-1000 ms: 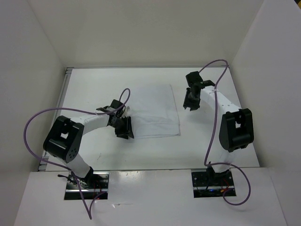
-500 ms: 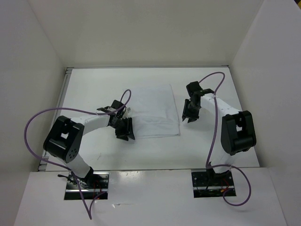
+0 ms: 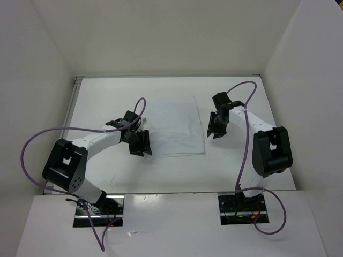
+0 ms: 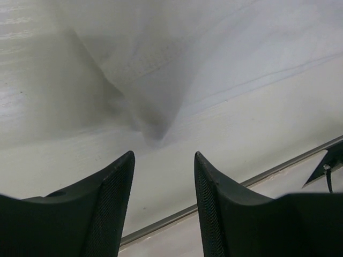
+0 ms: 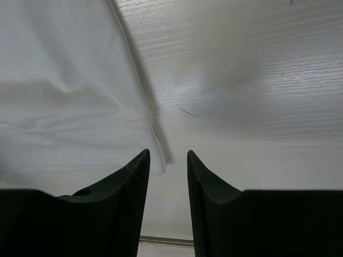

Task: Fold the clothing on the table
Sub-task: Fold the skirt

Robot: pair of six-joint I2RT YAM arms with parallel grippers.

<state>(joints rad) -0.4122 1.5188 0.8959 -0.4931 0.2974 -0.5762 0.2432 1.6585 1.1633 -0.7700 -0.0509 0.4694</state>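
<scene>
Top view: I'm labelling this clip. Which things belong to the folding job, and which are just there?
Job: clothing, table, left hand, right hand.
Just there: purple cables, white walls, metal strip.

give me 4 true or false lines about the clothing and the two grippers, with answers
1. The clothing lies on the table. True.
2. The left gripper grips the clothing. False: its jaws are open and empty, with a corner of the clothing just ahead.
3. The right gripper is over the clothing's middle. False: it is beside the clothing's right edge.
4. Both grippers are open. True.
</scene>
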